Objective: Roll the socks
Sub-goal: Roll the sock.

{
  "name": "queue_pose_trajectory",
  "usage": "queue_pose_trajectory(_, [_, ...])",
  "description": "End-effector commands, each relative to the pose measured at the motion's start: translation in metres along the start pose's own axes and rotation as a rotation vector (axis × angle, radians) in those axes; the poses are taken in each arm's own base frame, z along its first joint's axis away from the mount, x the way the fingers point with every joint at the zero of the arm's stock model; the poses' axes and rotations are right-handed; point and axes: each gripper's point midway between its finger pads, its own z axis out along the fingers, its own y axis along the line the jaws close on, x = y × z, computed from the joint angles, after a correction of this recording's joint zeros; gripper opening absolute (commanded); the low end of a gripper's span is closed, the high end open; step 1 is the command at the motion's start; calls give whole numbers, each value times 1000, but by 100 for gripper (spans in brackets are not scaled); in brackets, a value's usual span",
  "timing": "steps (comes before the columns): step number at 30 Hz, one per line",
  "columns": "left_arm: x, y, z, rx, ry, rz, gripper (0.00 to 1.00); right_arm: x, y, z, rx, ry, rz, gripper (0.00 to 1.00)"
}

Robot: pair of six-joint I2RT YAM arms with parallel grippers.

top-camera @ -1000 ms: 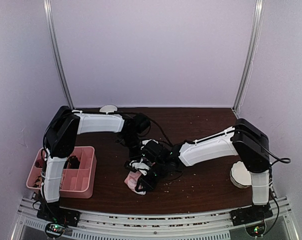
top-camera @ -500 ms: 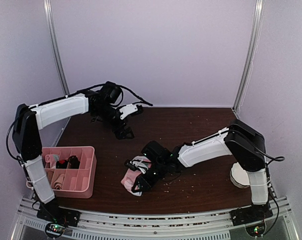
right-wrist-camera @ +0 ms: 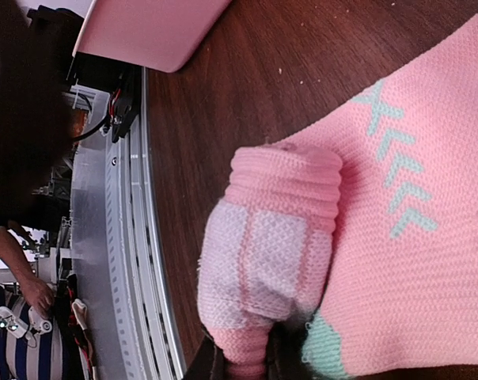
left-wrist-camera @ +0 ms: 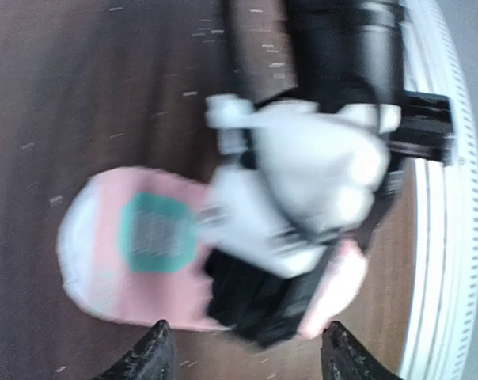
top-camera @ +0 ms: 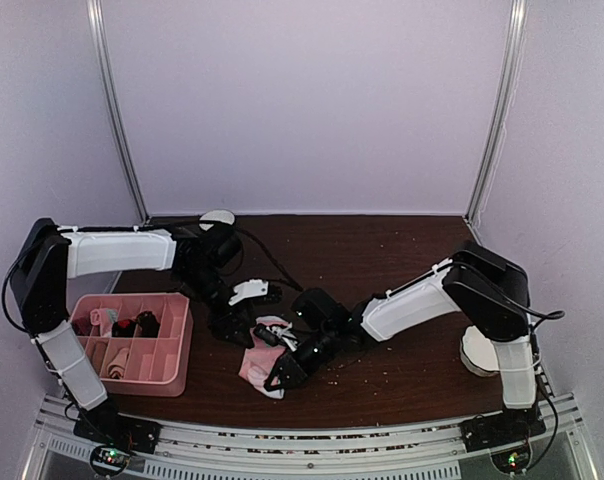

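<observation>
The pink socks [top-camera: 254, 364] with mint-green marks lie partly rolled at the front middle of the table. My right gripper [top-camera: 280, 376] is shut on the rolled end; in the right wrist view the pink cuff [right-wrist-camera: 275, 237] is pinched between the fingers [right-wrist-camera: 243, 366]. My left gripper [top-camera: 240, 324] hovers open just left of and behind the bundle. Its view is blurred; it shows the pink sock [left-wrist-camera: 120, 261] with a mint patch, the right gripper [left-wrist-camera: 302, 190] on top, and my left gripper's [left-wrist-camera: 247, 360] tips wide apart and empty. The argyle pair cannot be made out.
A pink divided tray [top-camera: 172, 360] stands at the front left with small dark and pink things in it; its corner shows in the right wrist view [right-wrist-camera: 152, 32]. A white round object [top-camera: 476, 350] lies by the right arm's base. Crumbs dot the table.
The left arm lifted away to the back left, then swung back toward the sock bundle. The right gripper kept its hold and shifted the bundle slightly toward the front.
</observation>
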Motion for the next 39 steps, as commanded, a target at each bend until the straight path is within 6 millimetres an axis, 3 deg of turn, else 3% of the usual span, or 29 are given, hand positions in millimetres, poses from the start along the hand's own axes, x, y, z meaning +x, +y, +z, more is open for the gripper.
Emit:
queue_pose_trajectory(1, [-13,-27,8,118,-82,-20,63,164,-125,-3,455,344,438,0])
queue_pose_trajectory(2, [-12,-16,6,66,-81,-42,70,163,-124,-3,453,333,438,0])
queue_pose_trajectory(3, [-11,4,-3,-4,-103,-87,92,161,-124,-3,453,322,438,0])
queue_pose_trajectory(5, [-15,43,-31,-116,-200,-207,98,163,-126,-5,470,314,437,0])
queue_pose_trajectory(7, [-16,61,-52,-109,-271,-294,98,166,-127,-5,472,313,444,0])
queue_pose_trajectory(11, [-12,27,-51,33,-297,-203,98,165,-127,-6,471,296,451,0])
queue_pose_trajectory(16, [1,-33,-17,166,-228,-55,95,160,-128,-3,461,266,462,0])
queue_pose_trajectory(17, [0,-41,-14,190,-226,-36,98,161,-128,-4,464,266,465,0])
queue_pose_trajectory(22, [3,-35,-8,128,-191,-33,98,158,-127,-4,463,250,478,0])
queue_pose_trajectory(25, [8,-39,-4,108,-174,-3,80,155,-127,-3,458,229,492,0])
queue_pose_trajectory(27, [8,-44,1,107,-148,21,58,152,-129,-2,456,210,510,0])
queue_pose_trajectory(30, [14,-49,22,64,-33,82,42,148,-129,0,451,184,522,0])
queue_pose_trajectory(39, [34,-44,60,33,182,137,33,146,-128,-1,441,162,537,0])
